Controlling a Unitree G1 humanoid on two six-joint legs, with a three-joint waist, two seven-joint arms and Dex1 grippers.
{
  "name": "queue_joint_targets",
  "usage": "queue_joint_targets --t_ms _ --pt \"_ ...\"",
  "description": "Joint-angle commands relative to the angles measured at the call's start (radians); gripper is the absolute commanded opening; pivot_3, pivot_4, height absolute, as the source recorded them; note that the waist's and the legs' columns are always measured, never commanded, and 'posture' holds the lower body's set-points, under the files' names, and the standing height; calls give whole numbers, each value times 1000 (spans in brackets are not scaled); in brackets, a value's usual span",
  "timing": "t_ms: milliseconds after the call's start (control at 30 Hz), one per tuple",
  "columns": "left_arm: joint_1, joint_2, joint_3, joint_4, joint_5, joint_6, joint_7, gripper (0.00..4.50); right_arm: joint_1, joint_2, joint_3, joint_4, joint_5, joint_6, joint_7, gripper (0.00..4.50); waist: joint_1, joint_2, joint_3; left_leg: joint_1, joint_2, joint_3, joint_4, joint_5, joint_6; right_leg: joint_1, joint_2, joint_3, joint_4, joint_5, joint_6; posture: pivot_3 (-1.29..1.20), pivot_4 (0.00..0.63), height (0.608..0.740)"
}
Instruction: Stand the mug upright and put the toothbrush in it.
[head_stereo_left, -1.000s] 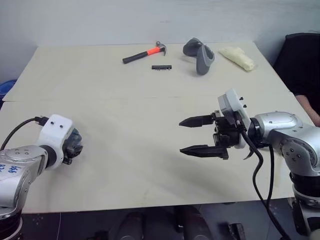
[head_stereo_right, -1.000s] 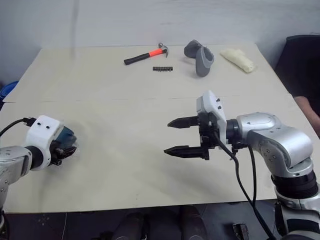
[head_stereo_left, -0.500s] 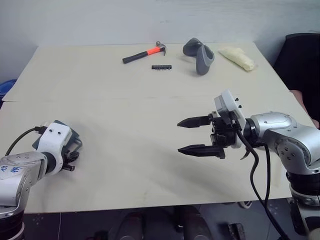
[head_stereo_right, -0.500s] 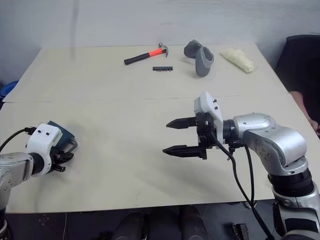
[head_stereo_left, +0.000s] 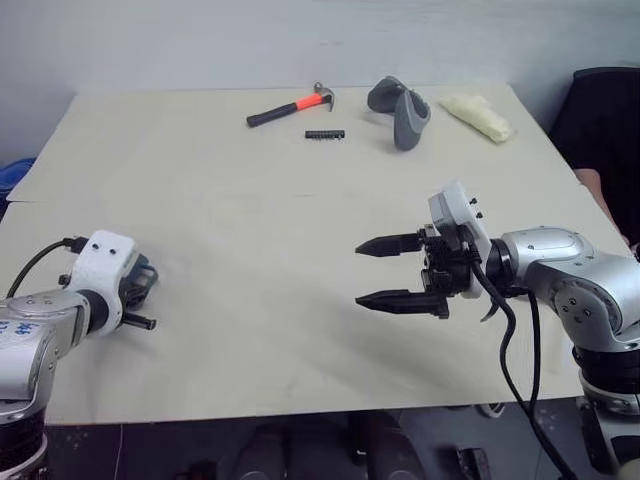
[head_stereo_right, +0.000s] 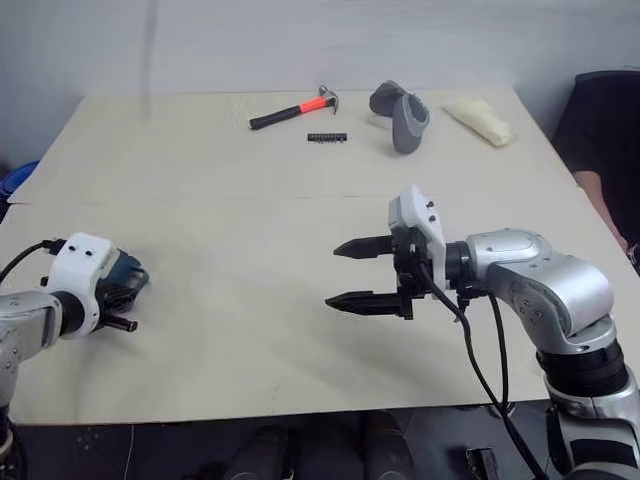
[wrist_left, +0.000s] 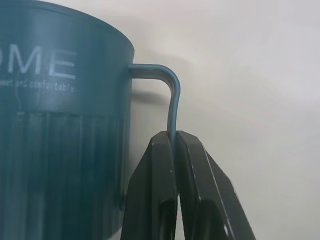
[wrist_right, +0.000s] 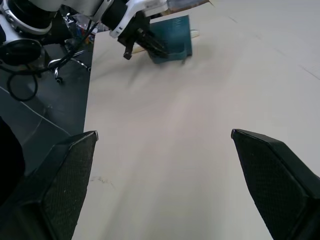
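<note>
Here my left gripper (wrist_left: 175, 142) pinches the mug (wrist_left: 60, 125) by its handle, near the table (head_stereo_left: 250, 230) corner. My right gripper (head_stereo_left: 385, 270) hangs spread wide over bare mid-table.

A pale wooden counter (head_stereo_left: 300, 250) stood against a plain light wall (head_stereo_left: 250, 40), with dark floor (wrist_right: 45, 125) below and a black chair (head_stereo_left: 605, 120) to the right
</note>
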Motion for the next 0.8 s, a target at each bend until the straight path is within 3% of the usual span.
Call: queue_joint_targets --t_ms 33,233,400,633,800 --pt "-114 -117 54 -41 -52 -138 -18 24 -4 -5 -20 -30 -4 -32 -3 4500 5 0 0 0 -1 0 0 0 0 0 -1 -1 0 0 0 0 150 740" --pt "-129 -310 -17 -133 -198 -483 -180 24 -26 -32 -68 31 -17 -30 -19 4500 -5 -2 -1 -3 0 1 1 0 -2 0 -1 0 0 2 2 0 150 740" --pt "-123 -450 -89 -36 -294 -652 -283 24 22 -116 -134 60 -25 -21 -15 4500 0 -2 -1 -4 -1 3 1 0 -2 -1 1 1 -2 2 2 0 150 740" --pt "-161 -574 -262 293 -235 -898 -427 24 111 -147 -236 13 22 27 -91 4500 4 -2 -1 -3 -5 12 3 -1 4 0 2 1 -4 2 4 0 150 740" --pt "-134 -591 -363 448 -149 -1052 -492 24 137 -163 -281 -52 72 76 -130 4500 -3 -2 -1 -1 -4 15 3 -1 4 0 3 5 -3 3 4 0 150 740"
